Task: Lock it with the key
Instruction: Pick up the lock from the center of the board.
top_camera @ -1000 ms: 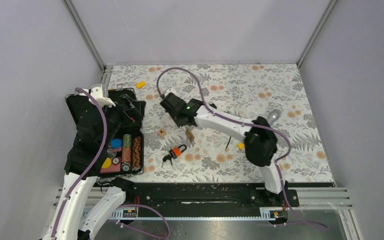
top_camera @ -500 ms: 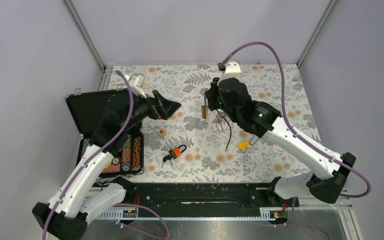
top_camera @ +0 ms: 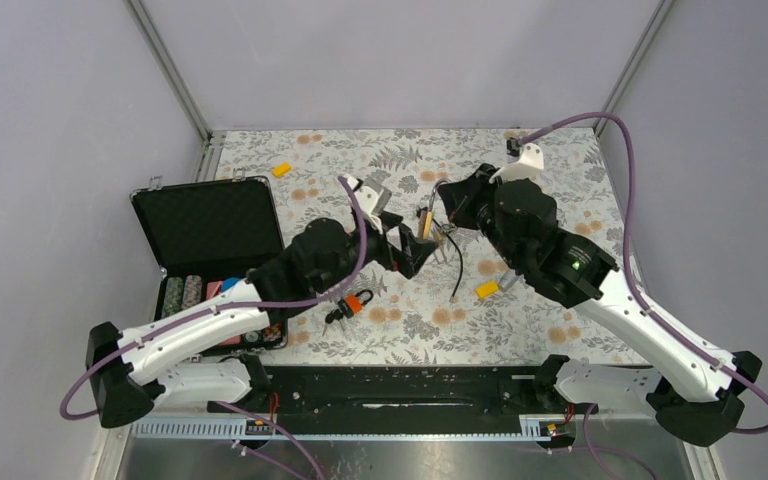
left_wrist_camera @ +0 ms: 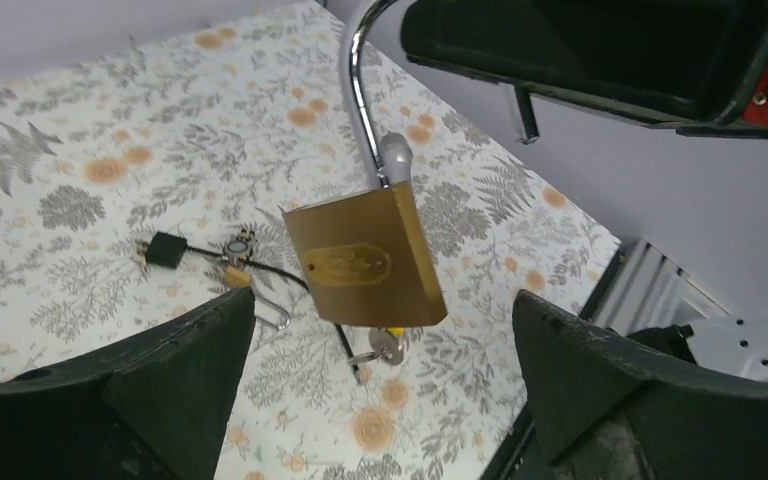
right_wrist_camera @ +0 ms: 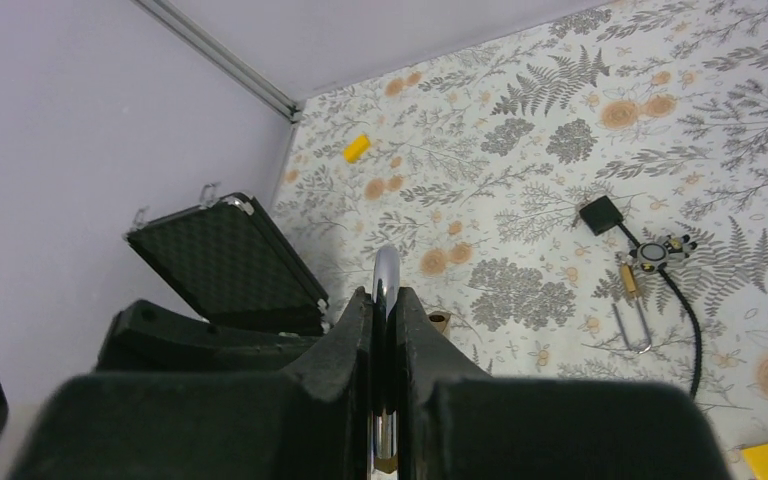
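Observation:
The brass padlock (left_wrist_camera: 365,265) hangs in the air by its silver shackle (left_wrist_camera: 358,90), above the middle of the table (top_camera: 426,222). My right gripper (right_wrist_camera: 385,300) is shut on the shackle (right_wrist_camera: 386,262) and holds it from the right. A small silver key (left_wrist_camera: 388,347) sticks out of the lock's underside. My left gripper (left_wrist_camera: 382,300) is open, with one finger on each side of the lock body and not touching it. It sits just near-left of the lock in the top view (top_camera: 413,250).
An orange-and-black padlock with keys (top_camera: 352,303) lies under the left arm. An open black case (top_camera: 210,225) with poker chips stands at the left. Yellow blocks lie at the back (top_camera: 281,169) and right of centre (top_camera: 487,289). A black cable with small fittings (right_wrist_camera: 650,255) lies below the lock.
The right gripper lifted the padlock off the table, first far then right. The left arm swung from the case to the middle, and its open jaws now flank the lock.

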